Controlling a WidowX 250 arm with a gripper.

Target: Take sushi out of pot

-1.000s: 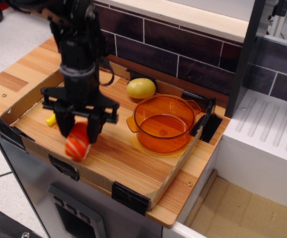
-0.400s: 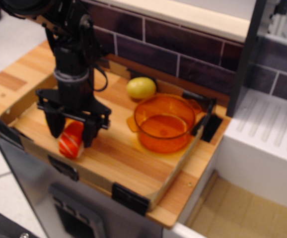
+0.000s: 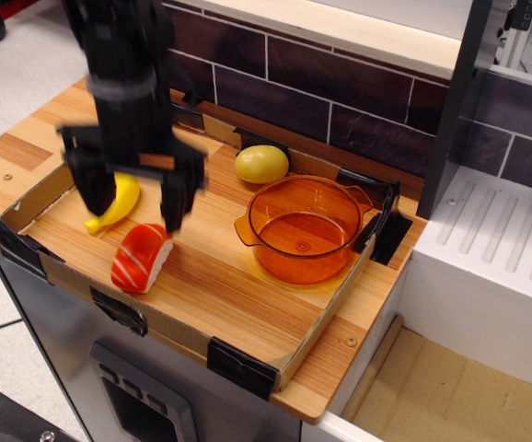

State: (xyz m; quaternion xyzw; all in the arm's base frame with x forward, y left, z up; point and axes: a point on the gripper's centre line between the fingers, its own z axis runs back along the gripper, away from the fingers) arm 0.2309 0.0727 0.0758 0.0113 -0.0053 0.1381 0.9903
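Now that the pincer (image 3: 130,189) has let go and risen, its jaws spread wide and empty, the sushi (image 3: 141,257) lies alone on the wooden surface (image 3: 220,276) near the tray's front-left edge — task looks essentially done. A second ago it hung clamped between the jaws; shortly after it was touching down. Banana toy (image 3: 114,205), earlier hidden behind the arm, now shows just behind the sushi. Further right, yellow round fruit (image 3: 261,164) and empty orange pot (image 3: 305,228) — both unmoved, well apart from the sushi.
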